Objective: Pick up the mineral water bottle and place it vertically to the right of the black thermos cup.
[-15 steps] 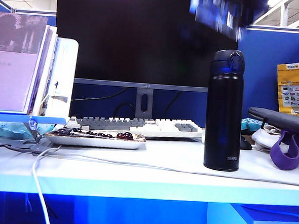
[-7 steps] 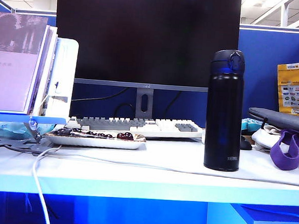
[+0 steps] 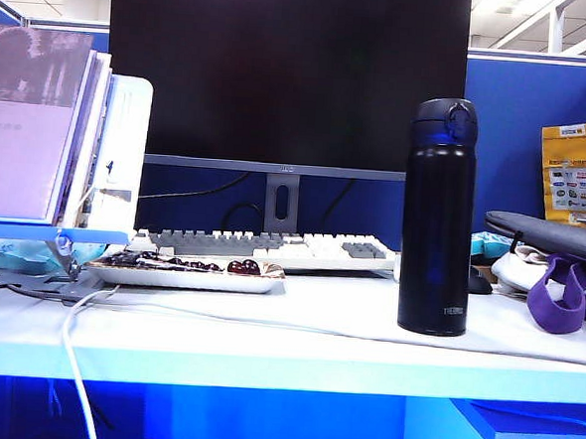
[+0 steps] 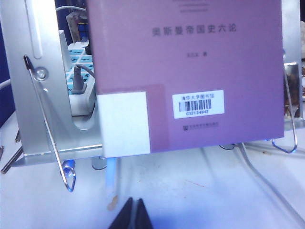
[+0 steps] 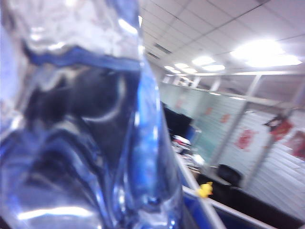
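Right end effector is out of the exterior view; its wrist camera is filling up with a clear, blue-tinted mineral water bottle (image 5: 81,119) pressed close to the lens, office ceiling lights showing behind it. I'm reading that as the bottle being pinched and carried up high, though the fingers themselves aren't showing. Left end effector (image 4: 133,215) is sitting low over the white bench (image 3: 296,329), its two dark fingertips pressed together, holding nothing. It's facing a purple book (image 4: 190,71) propped on a metal stand (image 4: 47,119); I'm seeing Chinese title lettering and a barcode sticker, digits too small to trust. Black thermos cup (image 3: 438,216) is standing upright on the bench's right part, white "THERMOS" near its base. Dark monitor (image 3: 287,75) and white-grey keyboard (image 3: 271,246) are sitting behind.
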Robot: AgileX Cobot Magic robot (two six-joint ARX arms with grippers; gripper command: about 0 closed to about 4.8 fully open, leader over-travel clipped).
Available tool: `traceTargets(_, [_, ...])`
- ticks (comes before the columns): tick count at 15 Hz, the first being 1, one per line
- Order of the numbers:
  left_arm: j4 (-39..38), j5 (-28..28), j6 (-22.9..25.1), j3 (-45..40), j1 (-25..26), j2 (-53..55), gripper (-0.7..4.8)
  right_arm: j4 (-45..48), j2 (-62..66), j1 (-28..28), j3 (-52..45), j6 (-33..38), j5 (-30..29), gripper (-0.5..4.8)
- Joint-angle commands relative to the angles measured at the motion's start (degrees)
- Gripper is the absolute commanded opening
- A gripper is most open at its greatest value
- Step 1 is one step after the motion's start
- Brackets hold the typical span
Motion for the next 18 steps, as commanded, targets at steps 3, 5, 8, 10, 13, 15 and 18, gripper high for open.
traceTargets(3, [-0.66, 0.17, -0.02, -0.04, 0.04, -0.17, -0.03, 18.47, -14.16, 0.04, -26.64, 8.57, -7.37, 1.46])
traceTargets(5, [-0.66, 0.17, -0.02, -0.04, 0.04, -0.17, -0.03, 30.51, -19.61, 0.07, -42.91, 12.87, -8.31, 1.46])
traceTargets(8, [-0.66, 0.17, -0.02, -0.04, 0.04, -0.17, -0.03, 44.87, -25.11, 0.07, -63.56, 21.92, -8.26, 1.46])
traceTargets(10, [-0.66, 0.17, -0.02, -0.04, 0.04, -0.17, -0.03, 49.7, -26.95, 0.07, -75.84, 26.27, -8.24, 1.46])
traceTargets(13, [-0.66, 0.17, -0.02, -0.04, 0.04, -0.17, -0.03, 53.55, -26.99, 0.87, -85.42, 26.47, -8.15, 1.46])
traceTargets(15, [-0.66, 0.17, -0.02, -0.04, 0.04, -0.17, -0.03, 57.72, -26.99, 2.58, -91.58, 26.38, -4.46, 1.47])
traceTargets(18, [-0.66, 0.15, -0.02, -0.04, 0.04, -0.17, -0.03, 61.26, -26.82, 2.82, -97.72, 26.51, -3.96, 1.47])
